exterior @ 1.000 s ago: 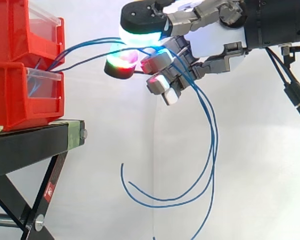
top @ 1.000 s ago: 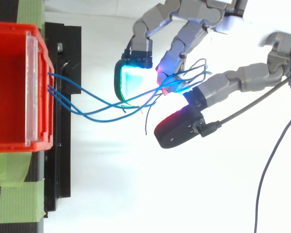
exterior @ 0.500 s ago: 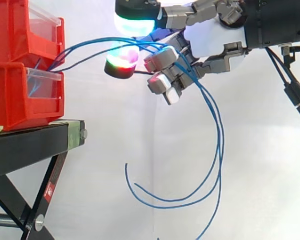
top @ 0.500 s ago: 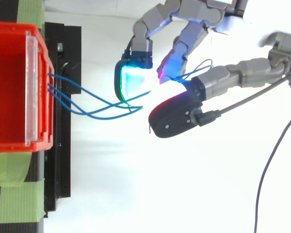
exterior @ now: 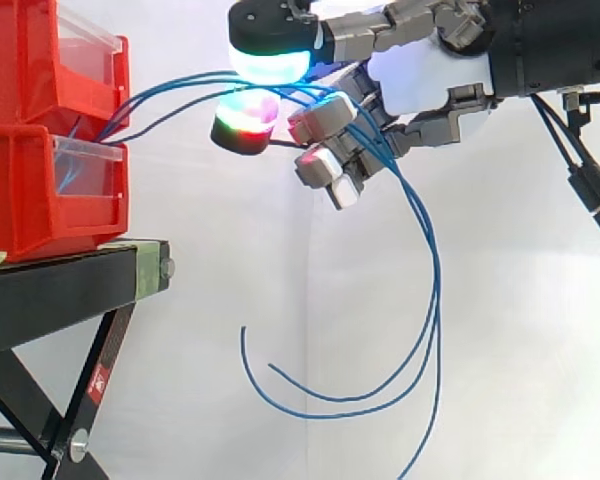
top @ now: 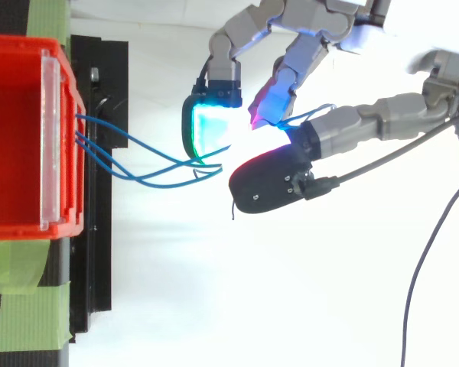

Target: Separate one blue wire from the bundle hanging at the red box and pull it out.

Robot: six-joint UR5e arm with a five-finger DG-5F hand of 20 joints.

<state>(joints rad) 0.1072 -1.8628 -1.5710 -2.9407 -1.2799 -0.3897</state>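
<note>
Several thin blue wires (top: 157, 183) leave the front of the lower red bin (exterior: 50, 190) and run right to my hand (exterior: 420, 70), held level with the upper bin. They pass between a cyan-glowing pad (exterior: 270, 60) above and a red-glowing pad (exterior: 243, 115) below. In the top view the dark thumb pad (top: 271, 183) lies close against the cyan pad (top: 210, 134), hiding the wires there. The other fingers curl around the strands. Behind the hand the wires (exterior: 435, 300) hang in long loops, their free ends curling up on the left.
Two red bins are stacked on a black stand (exterior: 60, 290) at the left, with green tape (top: 30, 317) on it. A white curtain backs everything. The space under and right of the hand is open air.
The thumb pad has swung left toward the cyan pad, closing over the wires. The cyan pad barely moved. The hanging loops sway a little.
</note>
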